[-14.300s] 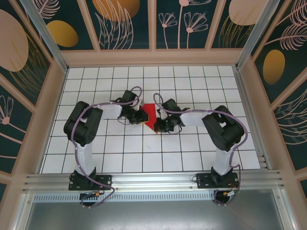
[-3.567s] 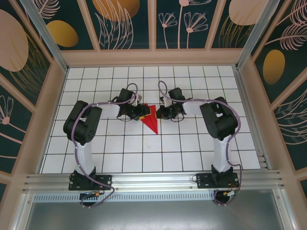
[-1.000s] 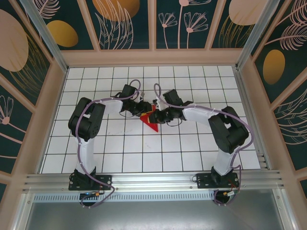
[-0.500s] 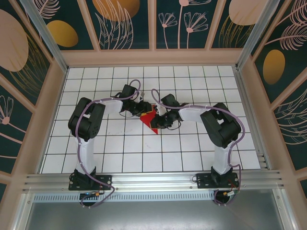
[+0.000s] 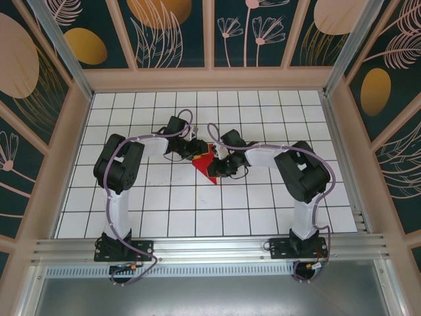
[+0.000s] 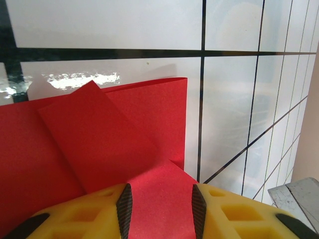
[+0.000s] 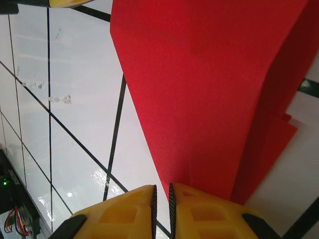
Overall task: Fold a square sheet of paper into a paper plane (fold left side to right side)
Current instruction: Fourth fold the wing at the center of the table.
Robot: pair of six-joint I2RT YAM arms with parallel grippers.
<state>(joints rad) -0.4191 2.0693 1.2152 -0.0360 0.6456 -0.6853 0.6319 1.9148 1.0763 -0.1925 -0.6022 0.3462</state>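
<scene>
Surface first: a white tiled surface (image 5: pixel 263 197) with black grid lines, walled in by leafy patterned panels. Two black and white arms lean in from the near edge. The left arm (image 5: pixel 118 164) bends in from the left, the right arm (image 5: pixel 302 171) curls in from the right, and their wrists almost meet at the middle of the grid.

Between them sits the paper (image 5: pixel 206 166), bright red and folded into a wedge. Its point aims back toward the arm bases, and it lies around the centre of the surface, a little to the far side.

Over to the left wrist view: the paper (image 6: pixel 124 129) fills the lower left, with a slanted flap lying on top of the sheet and a folded edge along the top. The left claw (image 6: pixel 158 199) stands part-way open, its yellow fingers (image 6: pixel 99 209) on either side of a strip of red. The paper shows in the gap, but the pads are too far apart to be pinching anything that thin. From above, the left claw (image 5: pixel 197 150) sits at the far left corner of the wedge.

On the right wrist view the paper (image 7: pixel 209 74) sweeps down in a long crease straight to the right claw (image 7: pixel 162 191). Those fingers (image 7: pixel 209 209) are closed to a thin slit, and the paper's edge is by the right finger, not yet pinched. From above, the right claw (image 5: pixel 220 168) presses against the wedge's right side.
</scene>
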